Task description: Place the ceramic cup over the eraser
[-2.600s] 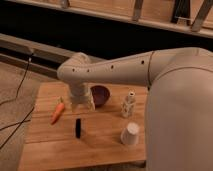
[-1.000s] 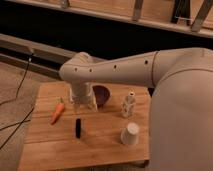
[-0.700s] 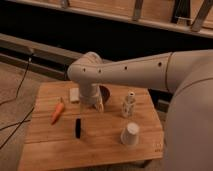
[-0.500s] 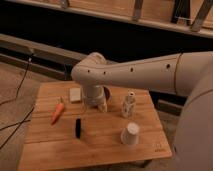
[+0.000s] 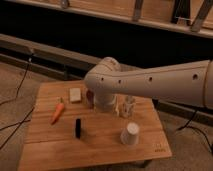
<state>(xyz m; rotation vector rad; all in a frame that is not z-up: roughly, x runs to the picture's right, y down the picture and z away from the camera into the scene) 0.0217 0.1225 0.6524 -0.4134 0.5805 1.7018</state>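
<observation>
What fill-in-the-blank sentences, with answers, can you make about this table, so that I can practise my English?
The eraser is ___ in colour. In the picture, the ceramic cup stands on the eraser's ___ side. The claw hangs over the back of the table, between the beige block and the white ___.
Missing words: black; right; bottle.

A wooden table on a dim floor, cables at nine o'clock; at twelve a dark wall under perhaps a pale shelf. The gripper hangs over the table's far side.
</observation>
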